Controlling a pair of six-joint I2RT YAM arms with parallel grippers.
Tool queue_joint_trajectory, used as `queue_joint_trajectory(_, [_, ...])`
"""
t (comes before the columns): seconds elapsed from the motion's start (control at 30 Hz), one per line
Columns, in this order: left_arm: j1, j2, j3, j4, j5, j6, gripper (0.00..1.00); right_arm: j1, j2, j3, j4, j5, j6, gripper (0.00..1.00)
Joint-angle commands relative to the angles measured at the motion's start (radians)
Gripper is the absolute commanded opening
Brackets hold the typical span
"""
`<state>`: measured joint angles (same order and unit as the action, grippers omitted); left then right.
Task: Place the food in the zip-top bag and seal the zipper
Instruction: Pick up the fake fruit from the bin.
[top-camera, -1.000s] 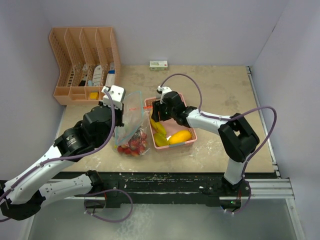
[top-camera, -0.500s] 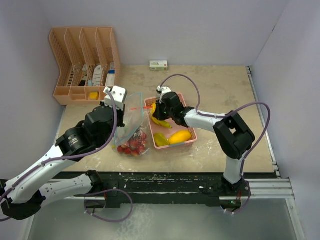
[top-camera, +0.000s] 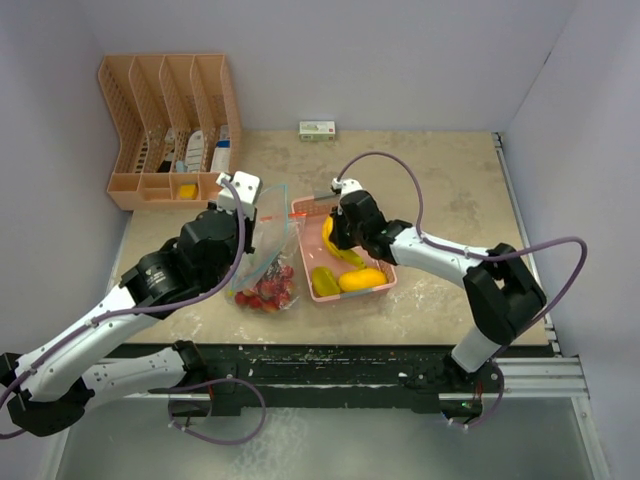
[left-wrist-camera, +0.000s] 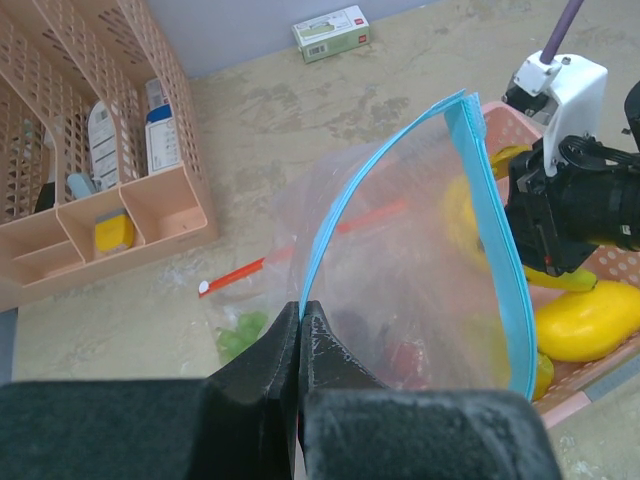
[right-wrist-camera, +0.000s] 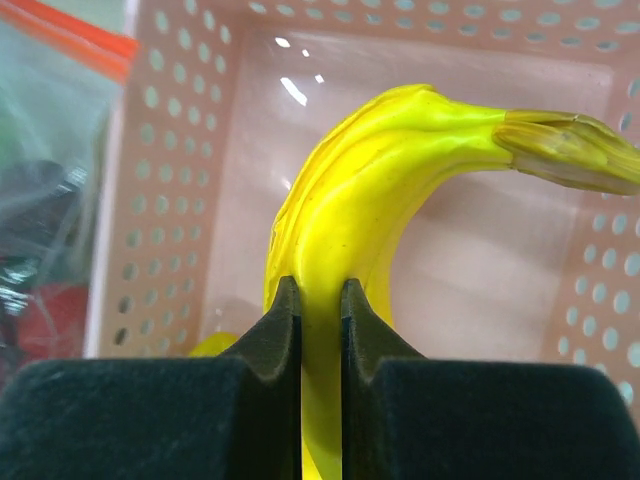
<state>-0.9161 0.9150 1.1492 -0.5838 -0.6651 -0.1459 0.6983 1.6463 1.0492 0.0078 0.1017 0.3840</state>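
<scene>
Several strawberries (top-camera: 266, 293) in bag (left-wrist-camera: 400, 285), frame centre. Your left pincer (left-wrist-camera: 300, 325) pinched shut on bag rim, mouth open; your right pincer (right-wrist-camera: 320, 300) clamps banana (right-wrist-camera: 380, 170) over basket (right-wrist-camera: 180, 120). Load banana next; zipper (left-wrist-camera: 495, 230) unsealed.

Clear zip bag (left-wrist-camera: 400, 260) was propped open, blue zipper rim (left-wrist-camera: 495, 230) arching up, pinched at one spot by the left gripper (left-wrist-camera: 300, 312). Red strawberries (top-camera: 268, 292) and a green piece (left-wrist-camera: 240, 335) sat down in the bottom. One yellow banana (right-wrist-camera: 350, 210) was clamped in the right gripper (right-wrist-camera: 320, 290) over the pink basket (right-wrist-camera: 160, 150). The mango (top-camera: 362, 279) and a yellow-green piece (top-camera: 323, 281) lay inside the basket.
</scene>
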Motion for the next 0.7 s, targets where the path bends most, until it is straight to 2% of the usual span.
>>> queue_joint_trajectory(0.0, [0.005,0.001,0.01,0.056,0.006,-0.008,0.0,-0.001,-0.02,-0.08,-0.017,0.063,-0.035,0.05])
queue_joint_trajectory(0.1, [0.006,0.001,0.011,0.055,0.009,-0.008,0.0,-0.001,-0.03,-0.101,-0.029,0.08,-0.054,0.56])
queue_joint_trajectory(0.13, [0.005,0.001,0.01,0.055,0.01,-0.009,0.0,-0.002,-0.039,-0.104,-0.044,0.103,-0.065,0.69])
queue_joint_trajectory(0.23, [0.005,-0.001,0.008,0.055,0.011,-0.008,0.0,-0.001,-0.08,-0.112,-0.075,0.125,-0.105,0.94])
queue_joint_trajectory(0.3, [0.005,-0.003,0.007,0.055,0.012,-0.008,0.0,-0.001,-0.108,-0.115,-0.094,0.115,-0.131,0.98])
queue_joint_trajectory(0.43, [0.005,-0.009,0.008,0.055,0.01,-0.008,0.0,-0.001,-0.145,-0.11,-0.158,0.113,-0.154,1.0])
queue_joint_trajectory(0.67, [0.005,-0.004,0.005,0.06,0.021,-0.009,0.0,-0.001,-0.076,-0.113,-0.179,0.157,-0.165,0.98])
